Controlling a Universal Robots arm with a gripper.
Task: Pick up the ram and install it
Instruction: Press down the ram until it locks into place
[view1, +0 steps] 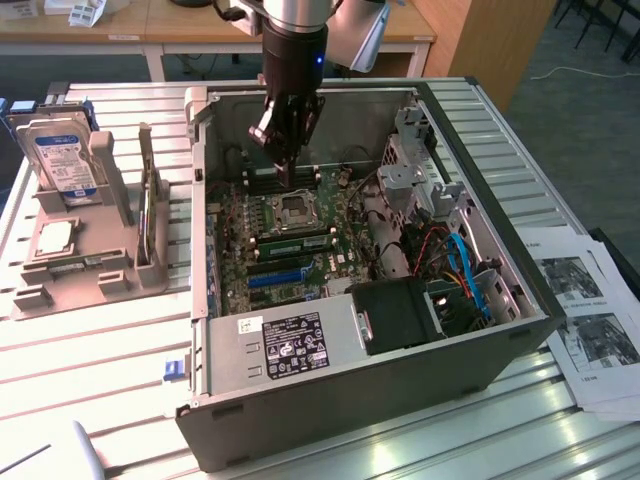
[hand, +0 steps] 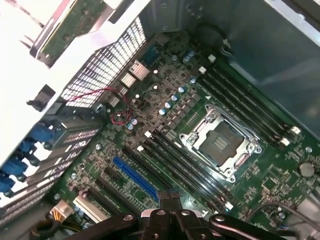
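Observation:
A long green ram stick (view1: 296, 243) with dark chips stands seated in a memory slot on the motherboard (view1: 330, 265), between the CPU socket (view1: 296, 208) and the blue expansion slot (view1: 277, 276). My gripper (view1: 290, 180) hangs inside the open computer case (view1: 400, 370), above the socket and just behind the ram. Its fingers are drawn together with nothing green showing between them. In the wrist view the gripper (hand: 172, 212) sits over the black memory slots (hand: 187, 167) beside the CPU socket (hand: 220, 142) and the blue slot (hand: 135, 177).
A grey stand (view1: 70, 262) at the exterior view's left holds a hard drive (view1: 65, 160), a chip and a thin upright board (view1: 148, 215). Drive cages (view1: 415, 165), cables (view1: 460, 265) and a black fan unit (view1: 400, 312) crowd the case's right side. Papers (view1: 590, 320) lie beside it.

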